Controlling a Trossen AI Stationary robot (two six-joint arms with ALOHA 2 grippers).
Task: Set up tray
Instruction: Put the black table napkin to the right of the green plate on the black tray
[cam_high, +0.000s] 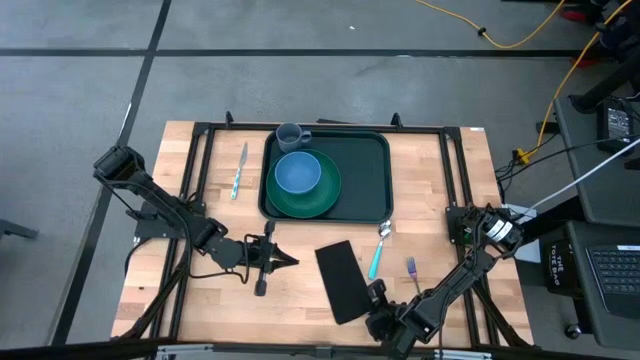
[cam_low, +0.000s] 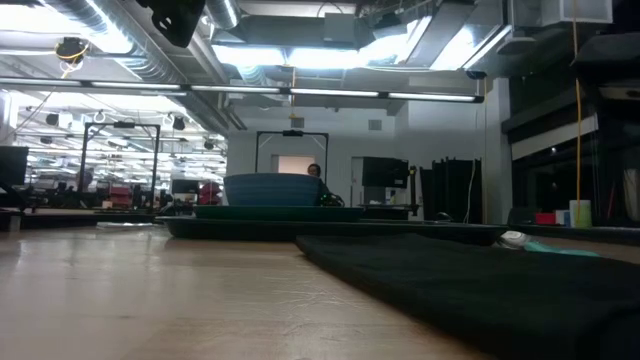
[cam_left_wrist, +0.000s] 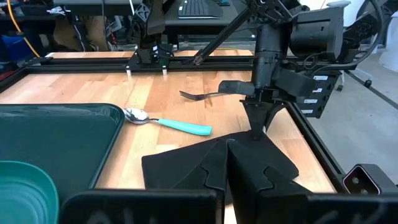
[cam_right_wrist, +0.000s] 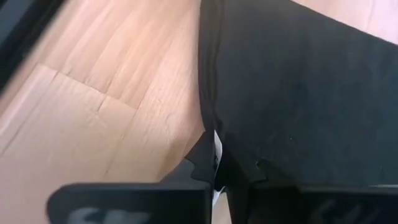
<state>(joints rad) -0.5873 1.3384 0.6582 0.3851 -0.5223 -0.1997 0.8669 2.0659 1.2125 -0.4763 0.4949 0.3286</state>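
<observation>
— Where's your right gripper?
— Low at the near edge of the table, arm folded back from the right side, fingers pinched together.
— And your left gripper?
— Stretched toward the table's middle, fingers closed, holding nothing.

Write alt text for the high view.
Seen from above, the right gripper pinches the edge of a black napkin on a wooden table, near a spoon and fork. A green tray holds a plate, bowl and cup; the left gripper waits beside the napkin, a knife beyond.
</observation>
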